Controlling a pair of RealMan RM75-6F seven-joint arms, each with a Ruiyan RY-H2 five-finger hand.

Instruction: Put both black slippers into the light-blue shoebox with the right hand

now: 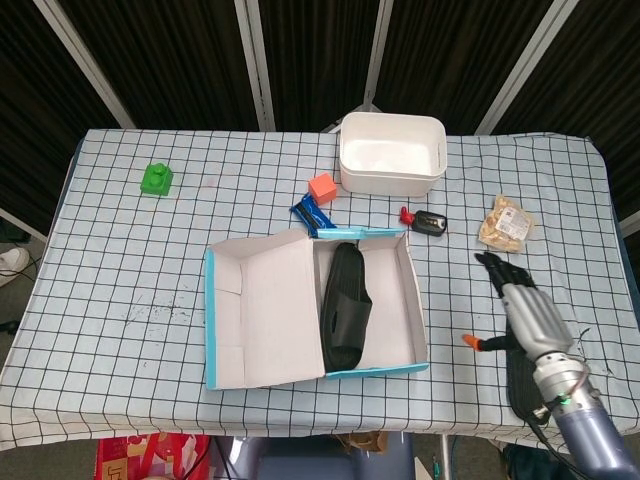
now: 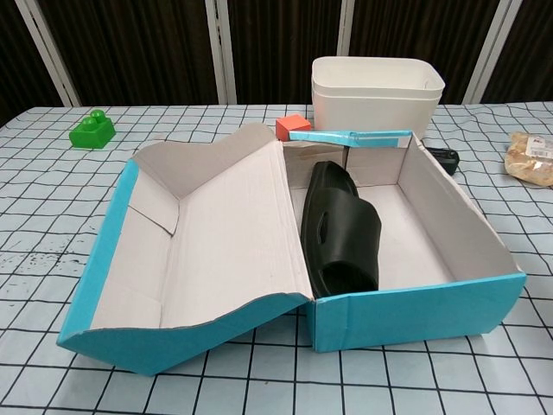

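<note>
One black rubber slipper (image 2: pixel 339 229) is lying inside the open light-blue cardboard shoebox (image 2: pixel 415 311). The right hand (image 1: pixel 523 311), released and empty, is being held above the second black slipper (image 1: pixel 518 372) on the right, probably for grasping.

Second black rubber slipper (image 1: pixel 515 375) on table: mostly covered by right robot hand (image 1: pixel 525 315) in head view. Chest view: clear snack packet (image 2: pixel 533 158) cut by right edge; small black device (image 2: pixel 445 158) partly behind light-blue cardboard shoebox (image 2: pixel 415 311) wall.

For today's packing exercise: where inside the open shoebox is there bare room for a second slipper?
The shoebox floor is bare between the slipper leaning near the lid side and the right wall. The left part is crowded by that slipper.
</note>
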